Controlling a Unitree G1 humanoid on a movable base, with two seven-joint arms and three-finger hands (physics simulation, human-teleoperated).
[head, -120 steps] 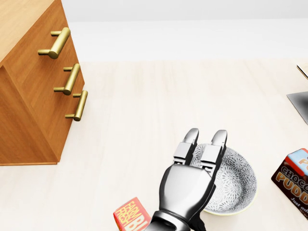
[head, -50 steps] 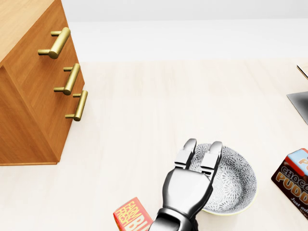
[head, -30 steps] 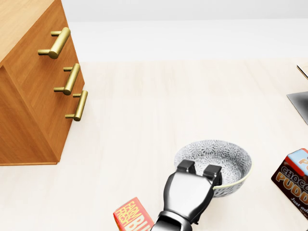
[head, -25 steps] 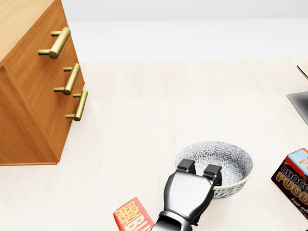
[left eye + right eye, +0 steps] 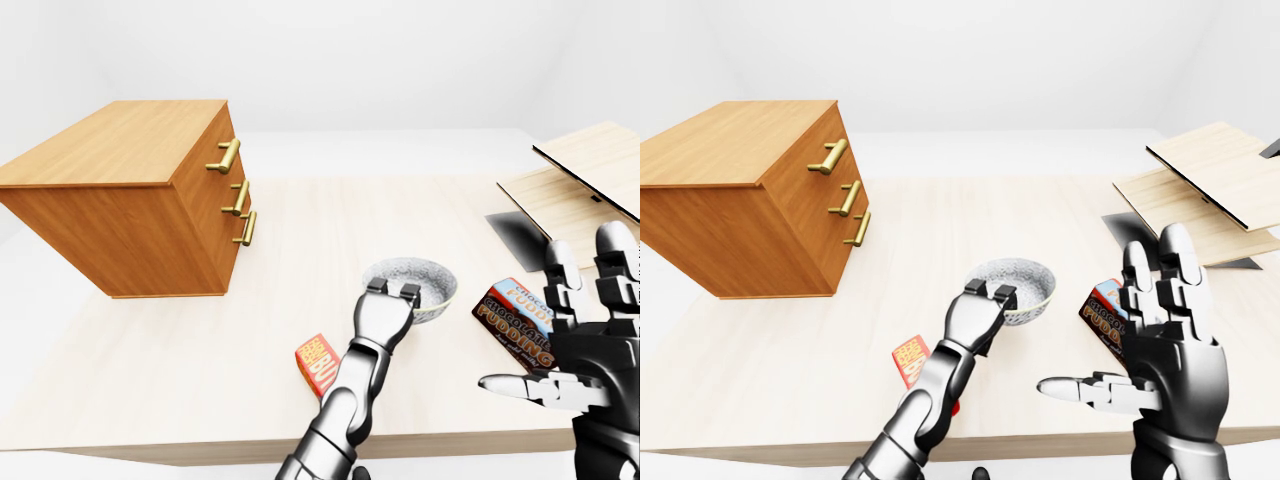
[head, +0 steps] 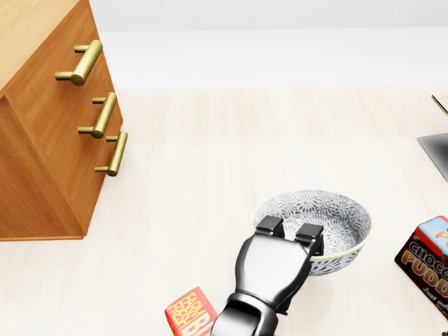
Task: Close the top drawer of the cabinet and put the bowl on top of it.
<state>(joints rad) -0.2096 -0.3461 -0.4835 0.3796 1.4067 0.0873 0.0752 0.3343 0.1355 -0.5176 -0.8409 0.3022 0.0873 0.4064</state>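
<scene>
Bowl (image 6: 318,220) sat tilted over the table (image 6: 210,210), just right of centre in the head view and well apart from the cabinet (image 6: 42,161) at upper left. Left hand (image 6: 275,269) was clamped on the bowl's near rim, fingers (image 6: 268,227) curled over its edge. Right hand (image 5: 1168,355) hung apart at lower right of the right-eye view, fingers spread, holding nothing.

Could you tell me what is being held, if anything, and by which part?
The left robot hand grips the bowl by its lower-left rim.
</scene>
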